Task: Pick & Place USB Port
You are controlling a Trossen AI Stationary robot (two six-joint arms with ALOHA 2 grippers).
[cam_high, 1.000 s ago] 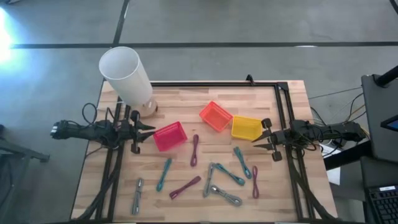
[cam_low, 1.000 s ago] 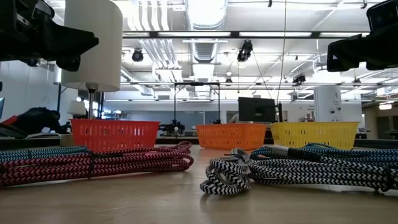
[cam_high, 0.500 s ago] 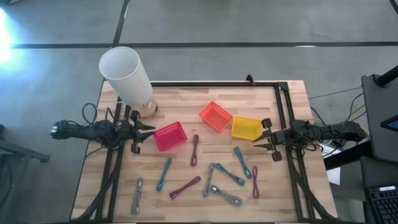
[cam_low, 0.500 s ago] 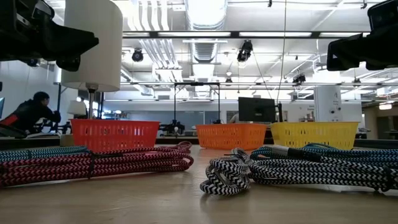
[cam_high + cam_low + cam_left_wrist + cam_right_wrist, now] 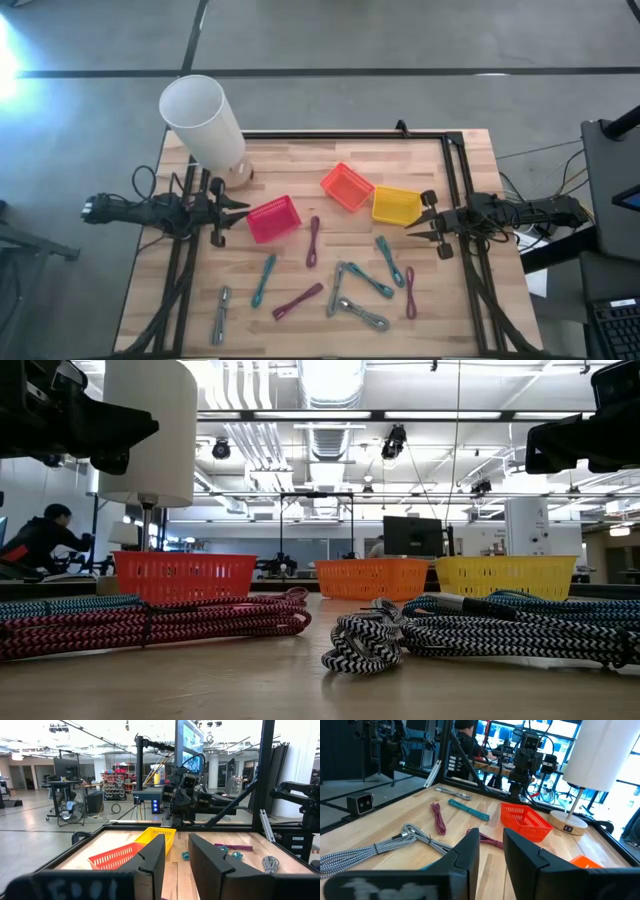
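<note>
Several coiled USB cables lie on the wooden table's near half: maroon (image 5: 313, 241), teal (image 5: 263, 279), grey (image 5: 362, 315), and more. In the low view they show as red-black (image 5: 150, 625) and black-white (image 5: 365, 640) braided coils. A red basket (image 5: 273, 218), an orange basket (image 5: 346, 186) and a yellow basket (image 5: 396, 205) stand mid-table. My left gripper (image 5: 243, 207) hovers open at the left edge beside the red basket, and it also shows in its wrist view (image 5: 176, 840). My right gripper (image 5: 410, 232) hovers open at the right edge beside the yellow basket, and it also shows in its wrist view (image 5: 491, 834). Both are empty.
A white lamp (image 5: 205, 120) stands at the far left corner of the table. A black frame (image 5: 455, 160) runs along the table's far and side edges. A person (image 5: 40, 535) sits in the room behind the table. Bare wood lies between the baskets and the cables.
Neither arm and no cable or basket has moved. Only the person in the room behind the table has shifted.
</note>
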